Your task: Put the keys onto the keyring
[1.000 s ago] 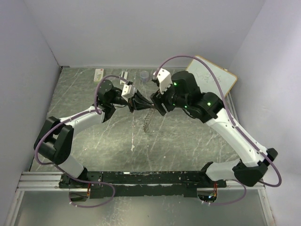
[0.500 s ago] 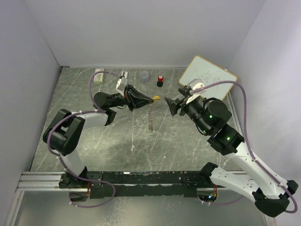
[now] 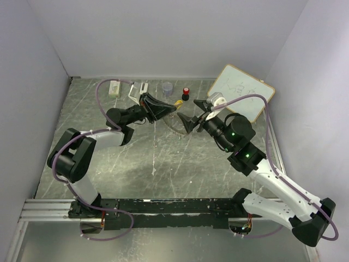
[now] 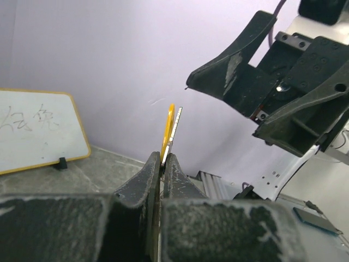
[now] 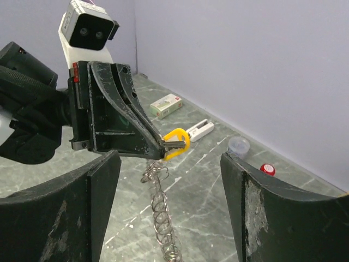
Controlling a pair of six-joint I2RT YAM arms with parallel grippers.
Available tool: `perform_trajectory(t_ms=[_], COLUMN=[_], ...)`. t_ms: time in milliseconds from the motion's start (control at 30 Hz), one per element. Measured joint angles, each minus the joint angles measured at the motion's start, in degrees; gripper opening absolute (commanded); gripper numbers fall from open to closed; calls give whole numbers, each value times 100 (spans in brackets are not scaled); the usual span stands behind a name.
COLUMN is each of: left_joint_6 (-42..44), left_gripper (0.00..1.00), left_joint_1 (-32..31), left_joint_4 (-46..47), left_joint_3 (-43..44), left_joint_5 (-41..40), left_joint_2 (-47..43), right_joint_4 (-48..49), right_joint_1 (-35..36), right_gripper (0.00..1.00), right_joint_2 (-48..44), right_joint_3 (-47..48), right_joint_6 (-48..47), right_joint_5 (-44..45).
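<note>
My left gripper [image 3: 173,109] is shut on a yellow-orange key [image 3: 178,103] above the back middle of the table. In the right wrist view the key's yellow head and metal blade [image 5: 175,143] stick out past the left fingertips [image 5: 155,146]. The keyring [image 5: 162,218], a string of silvery wire loops, hangs from those jaws down toward the table. My right gripper [image 3: 191,121] is open, just right of the key and facing it, apart from it. In the left wrist view the key [image 4: 169,124] stands edge-on above the shut jaws, and the right gripper's black fingers [image 4: 240,73] spread wide beyond it.
A whiteboard [image 3: 241,93] leans at the back right. Along the back wall stand a red-topped black knob [image 3: 186,94], a small grey cup [image 3: 167,87], a white clip-like piece [image 3: 143,87] and a white box [image 3: 114,88]. Walls enclose the table on three sides.
The right gripper pulled away to the right from the left one, then came back toward the key with its jaws wider. The left gripper stayed shut and rose slightly; the keyring swung.
</note>
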Motion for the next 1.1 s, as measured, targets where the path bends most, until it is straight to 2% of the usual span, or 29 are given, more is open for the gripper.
perform_trajectory(t_ms=[400,633,1100], left_joint_6=[-933,-1471,-1991], left_gripper=[7,7,7], left_joint_1=[4,46,306], left_joint_4=[31,57,70], left_joint_3=[890,1585,1718], left_joint_5=[310,326,-546], left_joint_2=[-68,-83,24], right_joint_4=[249,205,234], right_joint_1=[-544,-697,-1515], right_gripper=[72,71,70], right_joint_2=[225,271,1091], right_joint_3=[590,1346,2048], right_joint_6=[678,964,1558], right_joint_5=[-898,-1134,-2057])
